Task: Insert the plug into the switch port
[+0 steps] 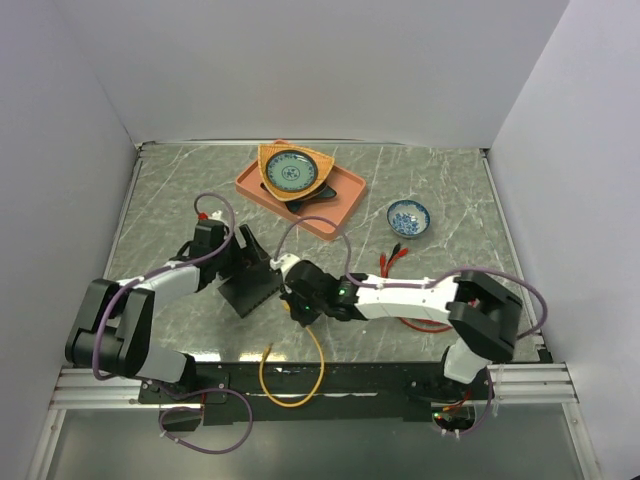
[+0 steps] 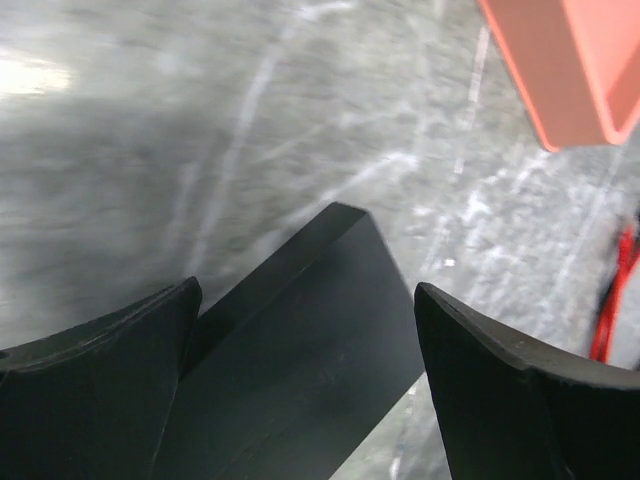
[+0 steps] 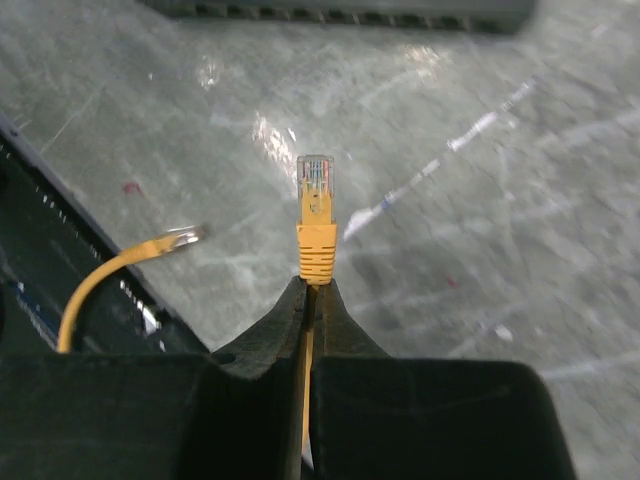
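Grey with white veining: a table (image 1: 440, 200). Bears an orange tray (image 1: 340, 202) at the far middle, set askew to the edges. Has a small blue-and-white bowl (image 1: 409, 217) just right of the tray, not touching it. Holds a flat black box (image 1: 252, 290) at the near left, turned at an angle, with a blurred row of ports (image 3: 340, 12) along one long edge. Shows red cables (image 1: 392, 258) strewn on the near side of the bowl, and a yellow cable (image 1: 262, 378) looping off the near edge.
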`<control>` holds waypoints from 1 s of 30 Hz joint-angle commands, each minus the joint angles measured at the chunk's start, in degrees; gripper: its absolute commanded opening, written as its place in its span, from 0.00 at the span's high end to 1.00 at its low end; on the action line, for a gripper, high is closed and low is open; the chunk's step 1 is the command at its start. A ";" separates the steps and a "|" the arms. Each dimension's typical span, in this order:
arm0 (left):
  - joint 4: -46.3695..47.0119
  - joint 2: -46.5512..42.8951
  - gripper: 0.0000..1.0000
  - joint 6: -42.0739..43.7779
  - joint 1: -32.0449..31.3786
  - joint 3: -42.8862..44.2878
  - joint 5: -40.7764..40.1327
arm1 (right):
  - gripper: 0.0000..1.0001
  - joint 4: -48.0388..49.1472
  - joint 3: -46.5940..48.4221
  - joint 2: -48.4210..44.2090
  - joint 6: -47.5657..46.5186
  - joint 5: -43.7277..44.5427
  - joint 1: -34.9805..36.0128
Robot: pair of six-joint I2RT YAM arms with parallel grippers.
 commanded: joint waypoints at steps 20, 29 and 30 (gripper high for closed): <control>-24.89 -23.08 0.03 -5.95 -2.11 1.90 -20.37 | 1.00 2.50 3.18 6.58 1.67 -1.83 -0.11; -29.03 -23.09 0.04 -12.01 -5.53 -2.93 -16.05 | 1.00 1.88 3.44 6.93 1.93 -1.04 -0.81; -28.95 -22.83 0.04 -12.19 -6.23 -3.11 -16.23 | 1.00 1.71 3.62 7.20 1.93 -1.04 -0.98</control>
